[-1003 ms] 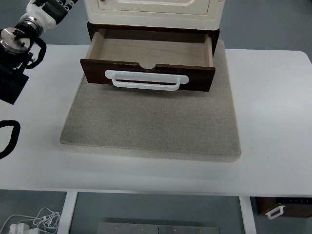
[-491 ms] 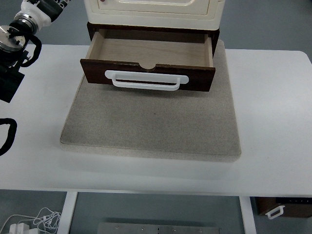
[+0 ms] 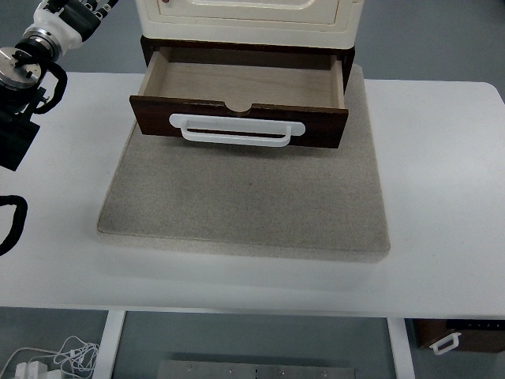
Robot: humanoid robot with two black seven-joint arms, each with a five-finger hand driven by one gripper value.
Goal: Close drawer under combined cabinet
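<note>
Slightly retreated left robot hand [image 3: 79,9], grip unclear, left of open drawer [image 3: 241,103].

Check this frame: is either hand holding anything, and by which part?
Nothing visibly held. The drawer stands open, its white handle untouched. The left arm sits at the upper left, its hand cut off by the frame.

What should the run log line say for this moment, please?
drawer: open, empty | handle: untouched | left arm: top-left corner, away from drawer | right arm: out of view | closing: not yet started

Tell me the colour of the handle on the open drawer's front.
White, on the dark brown wooden drawer's handle; clearest in the top view.
</note>
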